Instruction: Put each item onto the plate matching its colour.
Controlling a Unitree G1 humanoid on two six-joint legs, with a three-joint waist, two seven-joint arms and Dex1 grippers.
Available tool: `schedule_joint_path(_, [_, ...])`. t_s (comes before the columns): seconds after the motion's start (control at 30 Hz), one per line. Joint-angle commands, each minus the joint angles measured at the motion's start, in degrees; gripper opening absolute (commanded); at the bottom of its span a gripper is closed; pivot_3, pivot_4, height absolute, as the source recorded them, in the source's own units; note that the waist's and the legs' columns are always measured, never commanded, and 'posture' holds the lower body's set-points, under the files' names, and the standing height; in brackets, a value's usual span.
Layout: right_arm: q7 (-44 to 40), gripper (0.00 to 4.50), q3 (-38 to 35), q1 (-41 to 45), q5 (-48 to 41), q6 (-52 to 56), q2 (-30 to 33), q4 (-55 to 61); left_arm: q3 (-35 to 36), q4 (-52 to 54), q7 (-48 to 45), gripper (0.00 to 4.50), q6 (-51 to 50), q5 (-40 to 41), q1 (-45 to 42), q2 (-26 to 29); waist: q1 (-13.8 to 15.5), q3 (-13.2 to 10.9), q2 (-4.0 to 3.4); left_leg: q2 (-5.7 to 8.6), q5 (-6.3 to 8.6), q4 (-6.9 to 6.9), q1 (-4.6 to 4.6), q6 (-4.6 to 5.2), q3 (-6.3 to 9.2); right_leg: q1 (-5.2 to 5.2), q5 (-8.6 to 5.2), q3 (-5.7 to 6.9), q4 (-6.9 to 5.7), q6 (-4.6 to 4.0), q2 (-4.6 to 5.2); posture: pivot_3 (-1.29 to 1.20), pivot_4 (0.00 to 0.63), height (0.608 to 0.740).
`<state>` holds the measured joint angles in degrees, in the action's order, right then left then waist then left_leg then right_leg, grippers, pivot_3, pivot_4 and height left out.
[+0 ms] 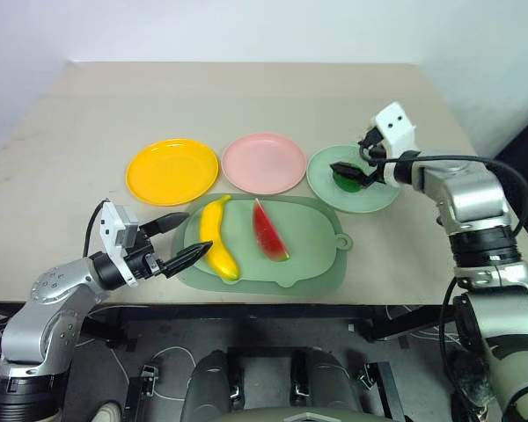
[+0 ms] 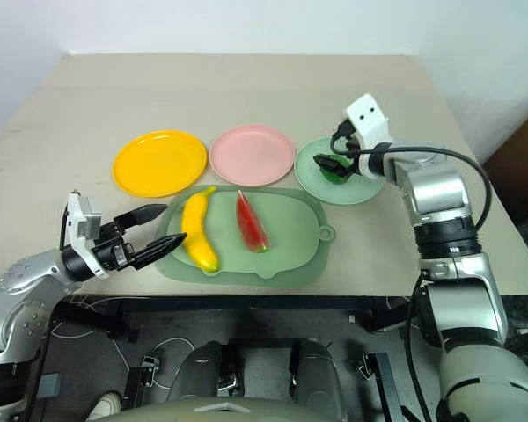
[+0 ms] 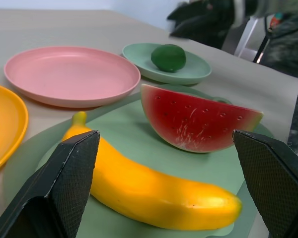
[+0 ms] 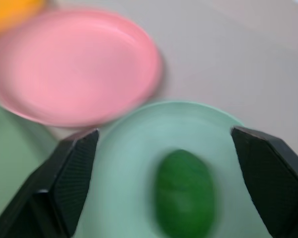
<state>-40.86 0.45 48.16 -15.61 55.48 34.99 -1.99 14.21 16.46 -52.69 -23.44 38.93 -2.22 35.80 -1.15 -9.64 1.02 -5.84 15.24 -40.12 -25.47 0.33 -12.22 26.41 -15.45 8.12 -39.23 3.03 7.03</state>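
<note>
The yellow banana [image 1: 216,239] and the red watermelon wedge [image 1: 269,232] lie side by side on a pale green tray [image 1: 315,239]. Behind the tray stand three plates in a row: yellow-orange [image 1: 172,170], pink [image 1: 264,163] and mint green [image 1: 378,199]. The green lime [image 4: 185,198] rests on the mint green plate. My right gripper [image 4: 164,132] hovers just above the lime, open, its fingers wide apart and clear of the fruit. Beside the tray's left edge my left gripper [image 1: 197,233] is open and points at the banana, holding nothing.
The beige table [image 1: 246,92] stretches bare behind the plates. The tray sits close to the table's front edge. The yellow-orange and pink plates hold nothing.
</note>
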Motion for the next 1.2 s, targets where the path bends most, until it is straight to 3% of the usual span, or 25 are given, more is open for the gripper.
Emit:
schedule_joint_path(0.03, [1.1,4.48,-5.1,0.8,-8.4,16.6,-2.0,11.5,0.2,-0.4,-0.1,4.50,1.2,0.1,-1.7,-0.4,0.0,0.0,0.00,0.00,0.00,0.00,0.00,0.00,0.00,-0.01,0.00,0.00,0.00,0.00,0.00,0.00,0.150,0.695])
schedule_joint_path(0.13, [3.5,4.48,-7.5,2.3,-13.2,30.6,-7.1,17.6,-0.5,-1.7,-0.8,4.50,1.6,-0.5,-2.6,-0.7,0.0,0.0,0.02,0.00,0.00,0.00,0.00,0.01,0.03,-0.02,0.00,0.01,0.00,-0.01,0.01,0.00,0.150,0.695])
schedule_joint_path(0.23, [7.0,4.48,-7.0,2.5,-15.4,36.7,-11.0,20.0,-0.8,-3.0,-1.1,4.50,2.0,-1.0,-3.8,-0.9,0.0,0.0,0.01,0.01,0.00,0.00,-0.01,0.01,0.03,0.00,0.01,0.02,0.00,-0.01,0.01,0.00,0.150,0.695])
schedule_joint_path(0.87, [43.1,4.48,3.4,9.9,-46.7,37.0,-18.0,-5.0,-3.4,-7.0,-3.6,4.50,5.6,-5.1,-7.4,-1.2,0.0,0.0,0.02,0.04,0.00,0.02,-0.06,0.01,-0.02,0.02,0.01,0.03,0.01,-0.01,-0.02,0.00,0.150,0.695])
schedule_joint_path(1.2, [48.7,4.48,13.6,7.9,-46.9,37.0,-17.0,-1.5,-4.0,-6.5,-3.1,4.50,6.4,-5.7,-7.0,-1.9,-0.1,0.0,0.03,0.03,0.01,0.02,-0.06,0.01,-0.01,0.01,0.01,0.03,0.03,0.00,-0.02,0.00,0.150,0.695])
